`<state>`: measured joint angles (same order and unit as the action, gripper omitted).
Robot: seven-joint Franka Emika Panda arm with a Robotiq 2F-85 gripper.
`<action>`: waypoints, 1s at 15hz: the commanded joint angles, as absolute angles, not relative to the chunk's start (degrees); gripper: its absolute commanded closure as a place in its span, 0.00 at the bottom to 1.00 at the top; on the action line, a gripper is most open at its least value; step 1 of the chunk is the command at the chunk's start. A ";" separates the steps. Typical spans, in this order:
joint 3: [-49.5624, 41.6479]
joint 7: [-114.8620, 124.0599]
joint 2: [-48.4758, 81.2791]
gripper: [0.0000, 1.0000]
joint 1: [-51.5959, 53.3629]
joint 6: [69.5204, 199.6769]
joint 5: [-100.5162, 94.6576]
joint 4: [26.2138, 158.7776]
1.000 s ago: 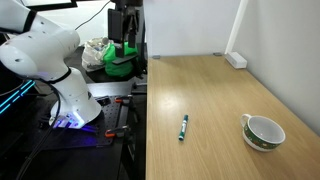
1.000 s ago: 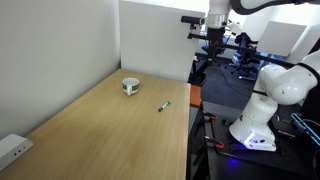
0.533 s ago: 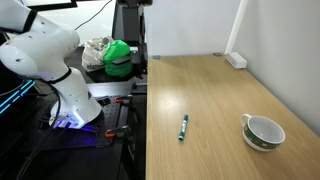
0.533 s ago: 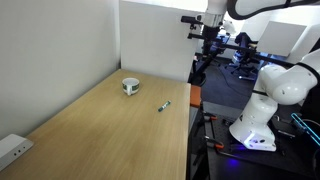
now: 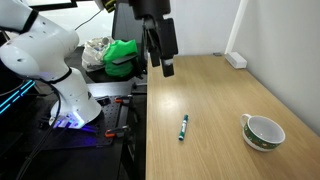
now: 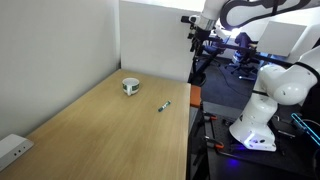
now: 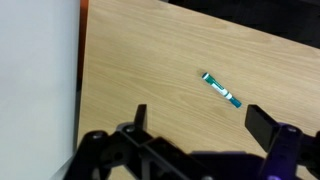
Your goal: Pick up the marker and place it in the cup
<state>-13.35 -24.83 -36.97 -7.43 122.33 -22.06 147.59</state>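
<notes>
The marker, a short green stick with a pale end, lies flat on the wooden table; it shows in both exterior views and in the wrist view. The cup, white with a dark green band, stands on the table apart from the marker, also seen in an exterior view. My gripper hangs high over the table's edge, well above and away from the marker. Its fingers are spread wide and empty.
A white power strip lies at a table corner by the wall, also in an exterior view. Beside the table stand the robot base, a green object and cluttered equipment.
My gripper has swung from beside the table toward and over its edge, coming lower and larger in view. The marker and cup have not moved.
</notes>
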 commanded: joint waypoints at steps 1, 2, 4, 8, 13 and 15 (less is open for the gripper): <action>-16.85 -32.28 -35.15 0.00 -5.80 130.66 -22.16 150.04; -17.57 -34.46 -34.48 0.00 -5.34 132.52 -21.89 150.48; -19.09 -39.50 -32.98 0.00 -4.70 136.54 -21.49 151.52; -21.76 -49.57 -28.94 0.00 -2.85 141.71 -17.52 151.89; -23.38 -61.34 -23.51 0.00 -0.86 143.50 -9.30 151.18; -23.31 -65.80 -21.41 0.00 -0.66 143.28 -6.66 150.88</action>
<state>-22.50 -59.72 -25.17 -1.80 141.74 -10.32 152.14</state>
